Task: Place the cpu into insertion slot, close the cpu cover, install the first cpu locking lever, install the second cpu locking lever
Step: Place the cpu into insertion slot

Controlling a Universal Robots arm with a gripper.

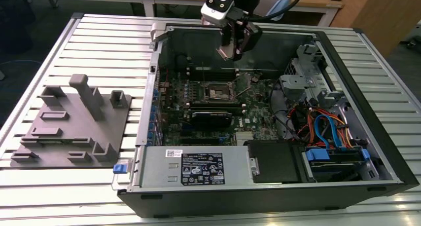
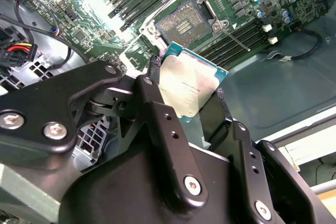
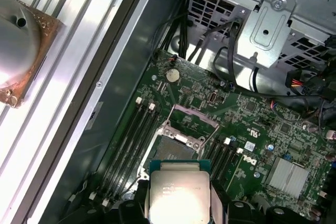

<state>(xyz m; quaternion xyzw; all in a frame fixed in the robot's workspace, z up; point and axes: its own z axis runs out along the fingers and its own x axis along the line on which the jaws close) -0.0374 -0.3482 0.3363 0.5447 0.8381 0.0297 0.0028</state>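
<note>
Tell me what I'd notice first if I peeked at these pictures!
You'd spot the big open computer on the striped metal table, its green board and coloured wires showing. Hanging over it, the robot's black tool pinches a shiny square chip, up above the empty square socket in the middle of the board.

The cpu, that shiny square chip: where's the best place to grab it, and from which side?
Pinch the cpu by two opposite thin edges, coming from its shiny top side. It is a flat, thin square, so the edges give a hold and probably leave the underside free. The gripper holds it like that, above the insertion slot.
</note>
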